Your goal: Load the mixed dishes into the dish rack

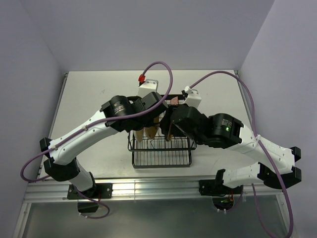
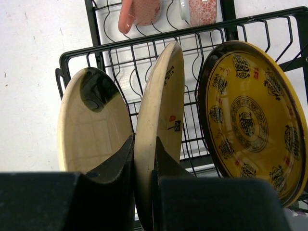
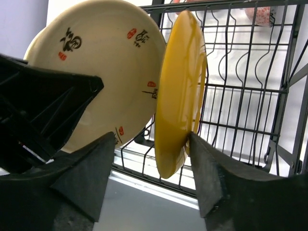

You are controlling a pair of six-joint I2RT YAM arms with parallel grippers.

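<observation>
Left gripper (image 2: 144,144): fingers clamped on the lower rim of the middle cream plate (image 2: 161,96). That plate stands on edge in the dish rack (image 1: 161,154), centre of frame, with a second cream plate (image 2: 91,130) to its left and the yellow patterned plate (image 3: 180,86) to its right.
Right gripper (image 3: 150,139): jaws apart, straddling the yellow plate's lower edge.
Step, as judged: seating plates in slots.
Next: the left likely lets go, then both back straight off without tipping a plate.

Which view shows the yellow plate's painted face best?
The left wrist view: the yellow plate faces it, pattern clear. The right wrist view shows its unpatterned back, nearly edge-on; in the top view the arms mostly hide it.
</observation>
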